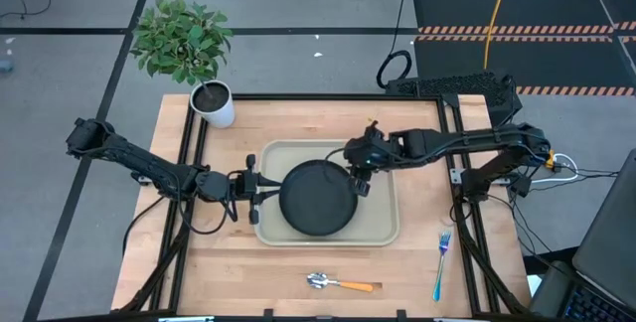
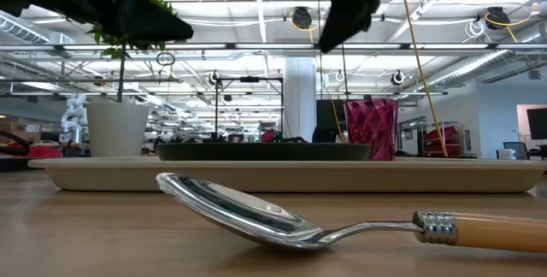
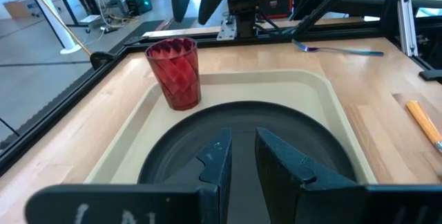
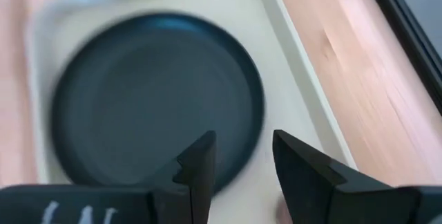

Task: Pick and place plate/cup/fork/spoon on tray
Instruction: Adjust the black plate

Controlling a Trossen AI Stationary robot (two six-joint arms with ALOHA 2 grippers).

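1. Tray [image 1: 383, 225]: beige, rectangular, on the wooden table [image 1: 298, 262]; both grippers reach over it from opposite short ends.
2. Plate [image 1: 318, 199]: matte black, lying flat inside the tray, directly ahead of the left gripper [image 1: 260, 192] and just beside the right gripper [image 1: 360, 181].
3. Cup [image 3: 175, 72]: red, upright in the tray beyond the plate's far rim as the left gripper faces it; hidden under the right arm from above.
4. Left gripper: at the tray's left edge, fingers [image 3: 214, 162] parted by a narrow gap above the plate rim, holding nothing.
5. Right gripper: above the plate's right side, fingers [image 4: 197, 165] spread, empty.
6. Spoon [image 1: 338, 283]: orange handle, metal bowl, on bare table well clear of both grippers, near the front edge.
7. Fork [image 1: 441, 262]: blue handle, on the table outside the tray, nearer the right gripper's side.
8. Potted plant [image 1: 194, 59]: white pot, at the table's back corner on the left arm's side.
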